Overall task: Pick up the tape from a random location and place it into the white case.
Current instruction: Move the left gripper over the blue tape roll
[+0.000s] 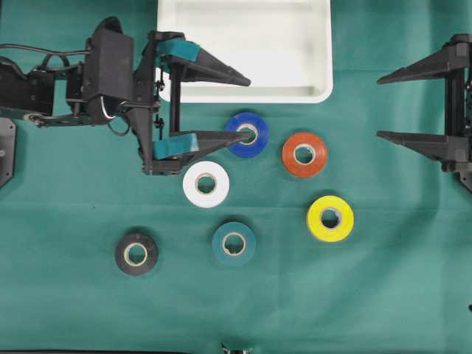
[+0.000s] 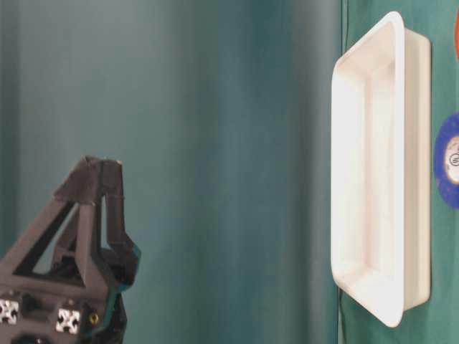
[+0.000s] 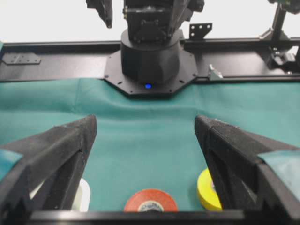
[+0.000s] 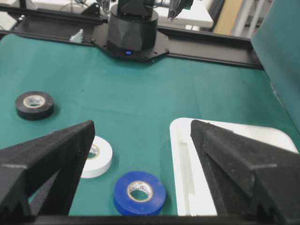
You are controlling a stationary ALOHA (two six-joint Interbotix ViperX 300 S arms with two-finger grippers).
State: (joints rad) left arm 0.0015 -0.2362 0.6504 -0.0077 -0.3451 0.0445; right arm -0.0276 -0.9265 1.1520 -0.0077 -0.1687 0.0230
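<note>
The white case point(image 1: 251, 44) lies at the top middle of the green cloth with nothing in it. Several tape rolls lie flat below it: blue point(image 1: 247, 134), orange-red point(image 1: 304, 154), white point(image 1: 206, 184), yellow point(image 1: 330, 218), teal point(image 1: 234, 243) and black point(image 1: 136, 254). My left gripper point(image 1: 249, 108) is open and holds nothing; one fingertip lies over the case's lower middle, the other over the blue tape. Its wrist view shows the orange-red tape point(image 3: 150, 200) low between the fingers. My right gripper point(image 1: 379, 106) stands open at the right edge, apart from every roll.
The right wrist view shows the blue tape point(image 4: 139, 191), the white tape point(image 4: 96, 157) and the case's rim point(image 4: 187, 164) ahead of the open right gripper point(image 4: 141, 124), with the black tape point(image 4: 33, 104) far left. Black arm bases and a frame border the cloth.
</note>
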